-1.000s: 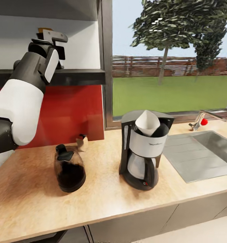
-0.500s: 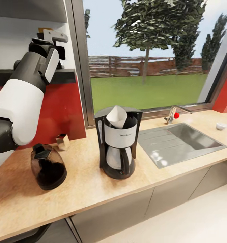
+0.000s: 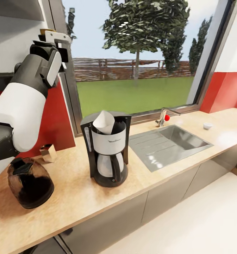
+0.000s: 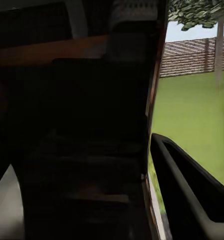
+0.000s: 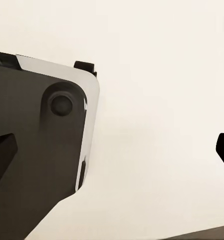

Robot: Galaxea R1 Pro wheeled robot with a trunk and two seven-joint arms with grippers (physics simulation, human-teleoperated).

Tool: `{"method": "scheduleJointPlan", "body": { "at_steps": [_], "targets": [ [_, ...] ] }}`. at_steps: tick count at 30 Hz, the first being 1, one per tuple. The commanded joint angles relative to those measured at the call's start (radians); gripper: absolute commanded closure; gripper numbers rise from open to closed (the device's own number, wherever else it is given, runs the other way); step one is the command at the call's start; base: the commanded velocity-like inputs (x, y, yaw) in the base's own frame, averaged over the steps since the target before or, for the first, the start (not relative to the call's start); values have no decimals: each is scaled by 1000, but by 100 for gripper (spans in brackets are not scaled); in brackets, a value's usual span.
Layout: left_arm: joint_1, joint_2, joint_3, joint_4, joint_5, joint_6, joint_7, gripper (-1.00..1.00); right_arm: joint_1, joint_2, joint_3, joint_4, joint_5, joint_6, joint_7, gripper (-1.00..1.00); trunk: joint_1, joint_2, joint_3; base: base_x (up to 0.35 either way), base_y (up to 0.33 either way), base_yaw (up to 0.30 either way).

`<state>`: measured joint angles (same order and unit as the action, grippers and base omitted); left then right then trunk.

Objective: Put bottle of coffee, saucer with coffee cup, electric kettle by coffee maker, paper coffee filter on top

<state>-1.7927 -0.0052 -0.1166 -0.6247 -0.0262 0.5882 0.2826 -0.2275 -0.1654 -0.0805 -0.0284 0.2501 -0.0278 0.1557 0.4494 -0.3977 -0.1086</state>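
Head view, left gripper raised, opening unclear, coffee maker on countertop

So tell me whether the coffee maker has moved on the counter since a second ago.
No. The coffee maker keeps its place left of the sink and below the window frame; the whole view slid left, so the camera turned.

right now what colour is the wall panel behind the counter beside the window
Red, seen best in the head view: the glossy wall panel right of the window is red.
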Motion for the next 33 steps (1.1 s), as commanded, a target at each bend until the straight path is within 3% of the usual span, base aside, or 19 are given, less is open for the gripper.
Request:
{"method": "scheduleJointPlan", "body": {
  "at_steps": [1, 12, 19, 24, 25, 27, 33],
  "targets": [
    [-1, 1, -3, -1, -6, 7, 1, 100, -1, 0, -8, 1, 9, -3, 3, -100, 1, -2, -2, 0, 0, -263],
    [-1, -18, -2, -1, -5, 7, 1, 100, -1, 1, -8, 1, 9, -3, 3, -100, 1, -2, -2, 0, 0, -263],
    [4, -68, -2, -1, -4, 7, 1, 100, -1, 1, -8, -1, 9, -3, 2, -100, 1, -2, -2, 0, 0, -183],
    [78, -83, -5, -32, -4, 7, 0, 100, -1, 1, -8, -2, 9, -4, 2, -100, 1, -2, -2, 0, 0, -15],
    [166, -85, -5, -136, -4, 7, -2, 100, -1, 1, -8, -2, 9, -4, 2, -100, 1, -2, -2, 0, 0, -1],
    [221, -85, -6, -207, -6, 9, -3, 100, -1, 1, -8, -2, 9, -5, 2, -100, 1, -2, -2, 0, 0, 0],
    [265, -85, -6, -264, -7, 10, -3, 100, -1, 3, -10, -2, 8, -6, 2, -100, 1, -2, -2, 0, 0, 0]
  ]
}}
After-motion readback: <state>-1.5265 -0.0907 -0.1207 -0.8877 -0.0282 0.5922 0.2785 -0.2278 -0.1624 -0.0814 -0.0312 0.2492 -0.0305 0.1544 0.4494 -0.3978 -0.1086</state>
